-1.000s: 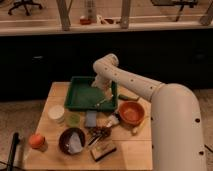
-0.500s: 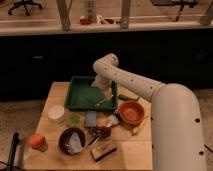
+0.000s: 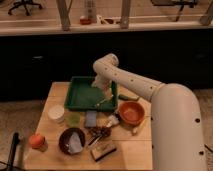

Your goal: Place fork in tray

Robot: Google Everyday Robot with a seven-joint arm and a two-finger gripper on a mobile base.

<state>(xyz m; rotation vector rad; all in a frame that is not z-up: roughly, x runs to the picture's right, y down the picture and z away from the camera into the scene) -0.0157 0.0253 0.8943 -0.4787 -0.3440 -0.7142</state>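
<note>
The dark-green tray [image 3: 80, 94] lies at the back of the wooden table. My gripper [image 3: 101, 91] hangs from the white arm over the tray's right half, low above its floor. A thin pale fork [image 3: 102, 103] lies slanted just below the gripper, at the tray's front right corner. I cannot tell whether the gripper still touches it.
An orange bowl [image 3: 131, 112] stands right of the tray. In front are a white cup [image 3: 56, 113], a blue sponge [image 3: 90, 119], a broader white utensil [image 3: 113, 121], a dark bowl [image 3: 72, 140], an orange fruit [image 3: 36, 141] and a snack bar [image 3: 103, 150].
</note>
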